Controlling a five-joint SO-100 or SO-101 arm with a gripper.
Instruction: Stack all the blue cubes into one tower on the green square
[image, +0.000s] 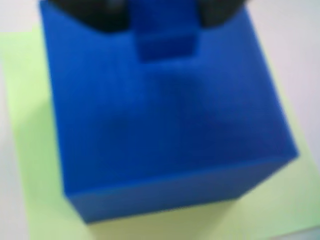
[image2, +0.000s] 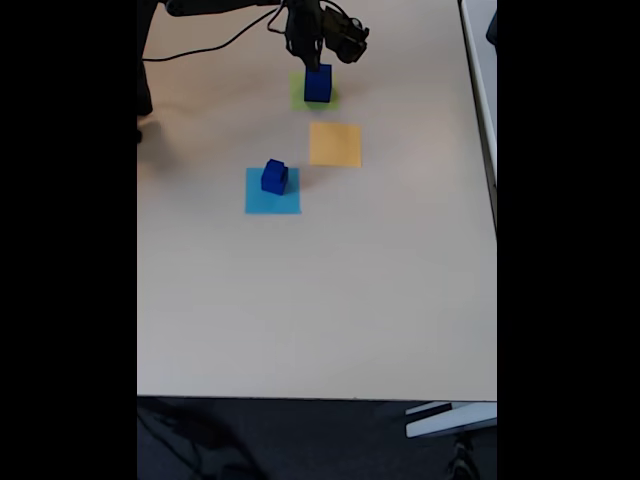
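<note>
One blue cube (image: 165, 37) pinched in claw (image: 162, 20), on green square (image: 30, 150).

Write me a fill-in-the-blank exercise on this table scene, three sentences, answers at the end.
1. In the fixed view, the large blue cube under the gripper sits on the ____ square.
2. Another blue cube stands on the light ____ square.
3. The orange-yellow square has ____ cubes on it.

Missing words: green; blue; no
</note>
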